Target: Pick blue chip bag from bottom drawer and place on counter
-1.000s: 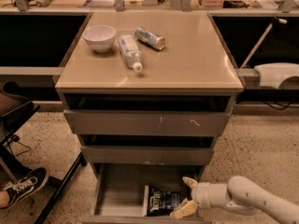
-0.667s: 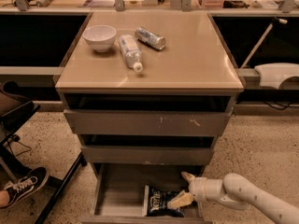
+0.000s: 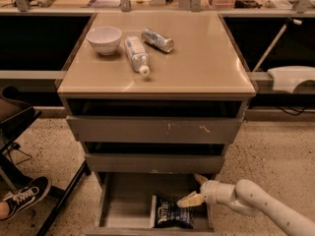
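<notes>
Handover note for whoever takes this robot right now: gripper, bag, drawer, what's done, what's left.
Gripper: open, down in the bottom drawer, at the upper right corner of the blue chip bag.
Bag: lying on the drawer floor, not lifted.
Done: drawer open, arm reached in.
Left: grasp, lift, place on the counter, probably right of the bowl, bottle and can.

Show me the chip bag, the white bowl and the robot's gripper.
blue chip bag [image 3: 170, 215]: camera view, middle of its front.
white bowl [image 3: 104, 39]: camera view, its outer wall.
gripper [image 3: 188, 191]: camera view, between its open fingers, over the bottom drawer [image 3: 124, 200].
</notes>
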